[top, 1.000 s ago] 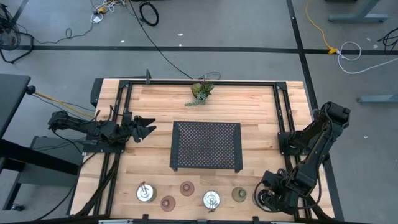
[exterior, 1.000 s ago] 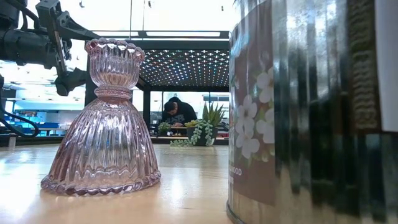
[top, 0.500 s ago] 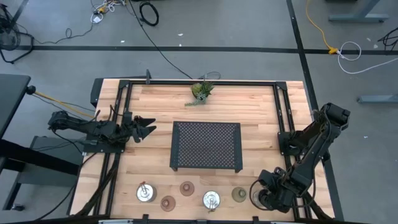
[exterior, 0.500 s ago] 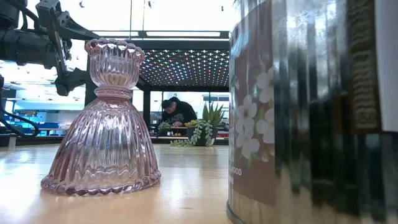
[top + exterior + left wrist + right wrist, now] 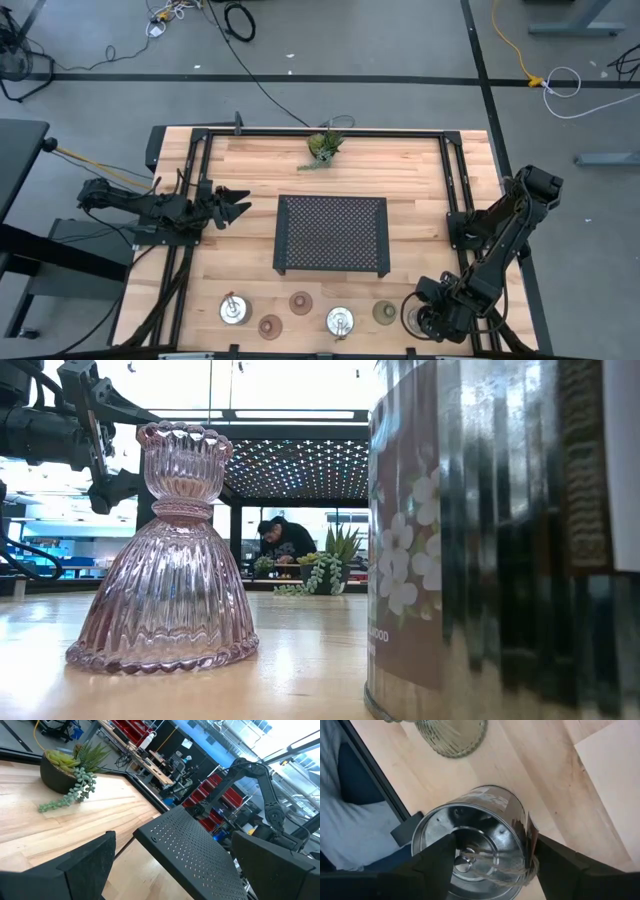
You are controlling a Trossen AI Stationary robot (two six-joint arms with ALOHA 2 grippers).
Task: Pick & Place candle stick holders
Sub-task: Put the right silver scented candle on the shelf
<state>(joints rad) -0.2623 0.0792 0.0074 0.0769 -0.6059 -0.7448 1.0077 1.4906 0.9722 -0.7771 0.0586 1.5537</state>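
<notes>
The right gripper [image 5: 421, 318] is low over the front right corner of the table [image 5: 250, 160], and from above its arm hides most of what lies under it. The right wrist view fills that in: the fingers [image 5: 434, 861] are part open, one over the top and one just outside the rim of a silver tin holder [image 5: 485, 827] with twine round its rim, though it is hard to tell whether the pads touch its wall. An olive-green holder [image 5: 451, 735] stands just beside the tin, cut off at the frame's edge. From above, that olive-green one [image 5: 385, 313] sits in a front row with two silver holders [image 5: 233, 310] and two brownish-red holders [image 5: 300, 302], all close to the table's front edge. In the low view, one pink-red ribbed glass holder [image 5: 160, 560] stands upright, and a labelled tin [image 5: 500, 540] blocks the right half. The dark perforated rack [image 5: 331, 235] fills the table's middle, leaving bare wood on both sides and behind it, up to the plant sprig [image 5: 325, 147]. The left gripper [image 5: 236, 205] waits at the left edge, jaws apart and empty.
</notes>
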